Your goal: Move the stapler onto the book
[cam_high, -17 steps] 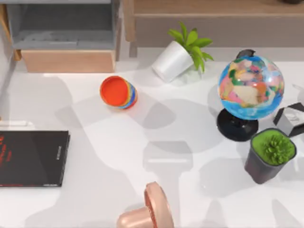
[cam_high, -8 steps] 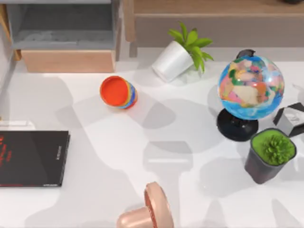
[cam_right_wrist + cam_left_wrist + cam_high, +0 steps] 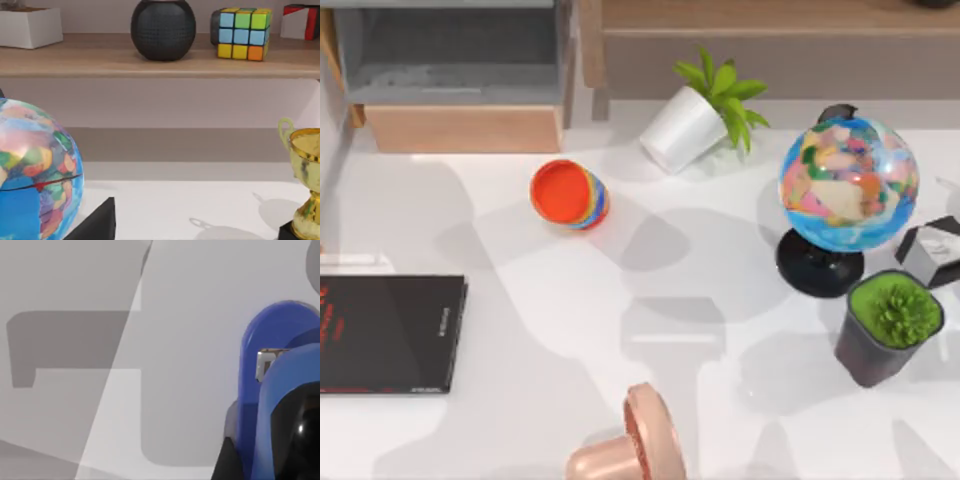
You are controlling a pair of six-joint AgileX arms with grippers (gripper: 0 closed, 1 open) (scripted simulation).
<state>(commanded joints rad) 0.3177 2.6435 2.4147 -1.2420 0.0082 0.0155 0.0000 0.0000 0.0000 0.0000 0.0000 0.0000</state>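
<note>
One blue stapler sat close under my left wrist camera, with bare pale tabletop and hard-edged shadows behind it. A dark glossy shape touched its side. I could not tell whether that was part of my left hand, nor whether the hand was clamped on the stapler or released. Being so near the camera, the stapler was probably being carried or about to be gripped, but that is my judgement only.

The book lay flat at the left edge of the tabletop, partly cut off by the top view. Red lettering faced up and nothing rested on the cover that showed, so I judged the placing not yet done. The pink-copper mushroom piece lay at the near edge, well apart from the book and out of the way.

My right arm looked parked at the right, its wrist camera facing the far shelf past the globe.

Against the frame a second earlier, none of the tabletop things had shifted. The pale strip just beyond the book's far edge looked slightly broader.
</note>
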